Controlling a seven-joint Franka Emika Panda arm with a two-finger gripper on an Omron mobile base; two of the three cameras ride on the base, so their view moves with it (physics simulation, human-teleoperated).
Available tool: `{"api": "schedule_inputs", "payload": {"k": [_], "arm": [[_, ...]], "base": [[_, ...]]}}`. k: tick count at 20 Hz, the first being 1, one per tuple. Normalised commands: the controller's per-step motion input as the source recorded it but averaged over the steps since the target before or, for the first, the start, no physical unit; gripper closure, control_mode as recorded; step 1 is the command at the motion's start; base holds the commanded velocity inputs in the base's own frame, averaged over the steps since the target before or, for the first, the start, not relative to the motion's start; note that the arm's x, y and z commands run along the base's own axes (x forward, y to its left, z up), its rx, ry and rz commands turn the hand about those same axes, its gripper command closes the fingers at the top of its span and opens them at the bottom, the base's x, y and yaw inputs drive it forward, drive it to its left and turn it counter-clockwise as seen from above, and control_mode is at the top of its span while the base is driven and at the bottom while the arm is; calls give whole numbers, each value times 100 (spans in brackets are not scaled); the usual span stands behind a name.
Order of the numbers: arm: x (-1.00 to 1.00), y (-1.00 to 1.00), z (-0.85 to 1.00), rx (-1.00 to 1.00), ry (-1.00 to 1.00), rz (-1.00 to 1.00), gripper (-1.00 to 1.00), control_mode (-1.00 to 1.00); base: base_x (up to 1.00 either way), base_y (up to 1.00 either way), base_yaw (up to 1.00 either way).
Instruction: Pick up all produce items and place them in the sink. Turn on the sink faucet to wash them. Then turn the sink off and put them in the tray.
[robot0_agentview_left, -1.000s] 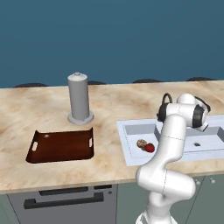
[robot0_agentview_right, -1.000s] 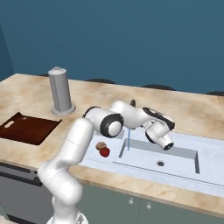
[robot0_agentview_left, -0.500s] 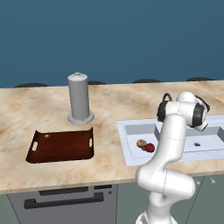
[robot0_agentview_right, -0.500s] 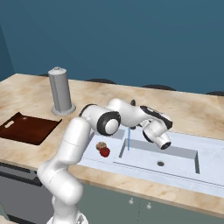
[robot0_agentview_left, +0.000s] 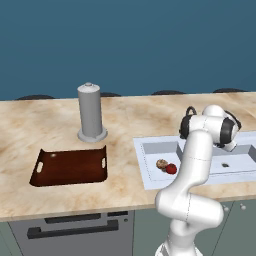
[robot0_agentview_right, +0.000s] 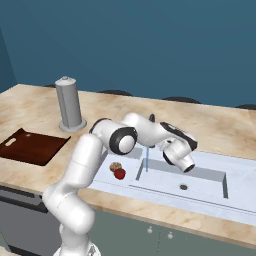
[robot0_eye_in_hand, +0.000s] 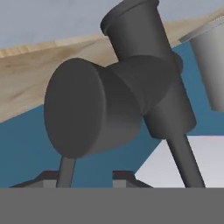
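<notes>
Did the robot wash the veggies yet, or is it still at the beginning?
Done: the red tomato and the brown mottled one lie in the sink. In hand: a thin blue stream of water falls into the basin, and the hand view has the faucet right up close. Left: turning the water off and carrying both to the tray, which holds no produce.

produce items (robot0_agentview_left: 166, 167) in sink (robot0_agentview_left: 150, 175) | tray (robot0_agentview_left: 70, 167) left | cylinder (robot0_agentview_left: 90, 112) behind tray

A thin blue stream of water (robot0_agentview_right: 146, 161) now runs down into the sink (robot0_agentview_right: 235, 172), apparently just beside the jaws; earlier, it shows too.
</notes>
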Motion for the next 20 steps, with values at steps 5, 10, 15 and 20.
{"api": "schedule_inputs", "payload": {"k": [5, 10, 15, 20], "arm": [[-32, 17, 12, -11, -23, 19, 100, -100], [-25, 21, 22, -12, -27, 26, 100, -100], [-46, 44, 38, -17, -34, 30, 100, -100], [-64, 48, 41, -20, -36, 29, 100, -100]], "base": [[0, 0, 0], [0, 0, 0], [0, 0, 0], [0, 0, 0]]}}
